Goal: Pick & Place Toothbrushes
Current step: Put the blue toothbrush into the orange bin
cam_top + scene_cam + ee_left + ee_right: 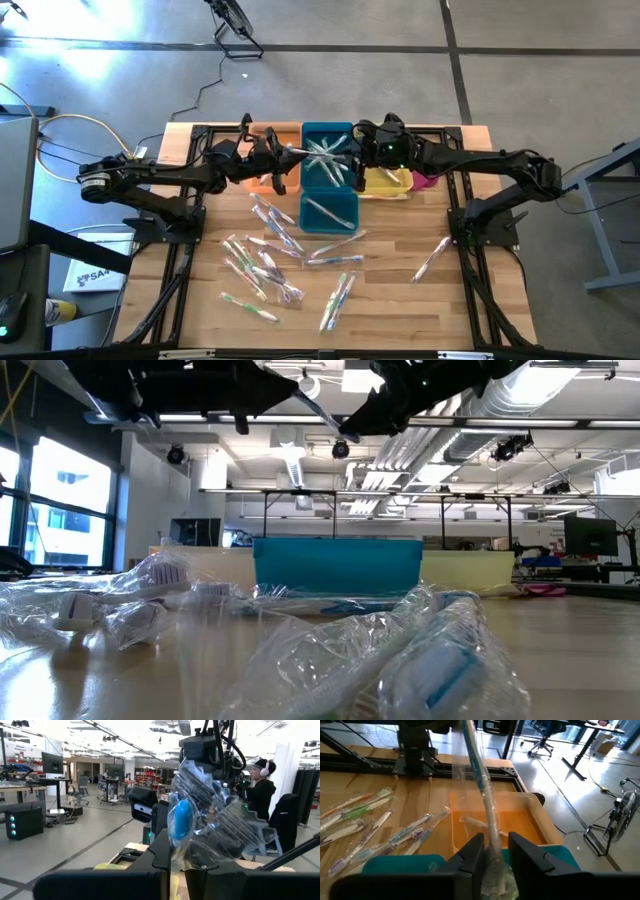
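Observation:
One wrapped toothbrush (322,152) hangs in the air over the teal bin (328,200) at the table's far middle. It spans between my two grippers. My left gripper (178,862) comes from the table's left and is shut on its blue end. My right gripper (495,851) comes from the right and is open, with the brush's pale end (492,827) between its fingers. Several more wrapped toothbrushes (268,258) lie flat on the wooden table nearer the front, and a few lie in the teal bin. My left gripper pinches the toothbrush's blue end (180,822) and its crinkled clear wrapper between its two fingers, coming about level from the table's left. The brush is lifted clear of the bin and runs on toward my right gripper. I cannot tell whether my right gripper's fingers (475,851) touch the wrapper between them.
An orange bin (525,820) with a brush in it stands left of the teal bin, and a yellow bin (388,184) stands right of it. A pink thing (425,181) lies just right of the yellow bin. One toothbrush (432,258) lies alone at the right. A person stands in the room behind.

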{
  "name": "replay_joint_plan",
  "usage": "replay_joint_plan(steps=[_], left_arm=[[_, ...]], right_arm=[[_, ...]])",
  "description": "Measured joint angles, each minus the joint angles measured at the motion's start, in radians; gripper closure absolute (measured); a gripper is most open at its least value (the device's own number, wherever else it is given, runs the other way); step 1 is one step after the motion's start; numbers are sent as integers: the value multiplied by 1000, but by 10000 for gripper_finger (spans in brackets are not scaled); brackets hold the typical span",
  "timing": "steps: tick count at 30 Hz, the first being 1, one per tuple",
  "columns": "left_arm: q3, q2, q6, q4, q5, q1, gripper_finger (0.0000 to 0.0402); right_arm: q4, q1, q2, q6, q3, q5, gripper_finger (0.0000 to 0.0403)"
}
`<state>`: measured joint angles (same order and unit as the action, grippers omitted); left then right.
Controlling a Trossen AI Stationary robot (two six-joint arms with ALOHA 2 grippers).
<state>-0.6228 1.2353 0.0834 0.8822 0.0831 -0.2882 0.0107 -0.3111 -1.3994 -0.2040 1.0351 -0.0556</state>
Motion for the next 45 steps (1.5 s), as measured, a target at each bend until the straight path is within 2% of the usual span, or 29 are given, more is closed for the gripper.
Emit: replay_joint_plan(steps=[4, 9, 16, 23, 28, 32, 37, 45], left_arm=[[0, 0, -7, -14, -22, 0, 380], [0, -1, -25, -38, -60, 0, 382], [0, -12, -49, -55, -76, -16, 382], [1, -118, 24, -254, -85, -120, 382], [1, -240, 86, -500, -85, -202, 382], [1, -328, 138, -682, -85, -251, 382], [1, -407, 209, -818, -83, -286, 382], [1, -449, 374, -898, 51, -357, 382]], right_arm=[[-6, 11, 0, -2, 0, 60, 262], [-39, 22, 41, -3, 0, 64, 203], [-185, 18, 133, -8, 0, 57, 159], [-385, -7, 193, -3, 0, 58, 164], [-471, -6, 192, -3, 0, 57, 176], [-477, -6, 180, -1, 0, 57, 185], [-454, -6, 182, -2, 0, 57, 193], [-415, -6, 180, -3, 0, 57, 198]])
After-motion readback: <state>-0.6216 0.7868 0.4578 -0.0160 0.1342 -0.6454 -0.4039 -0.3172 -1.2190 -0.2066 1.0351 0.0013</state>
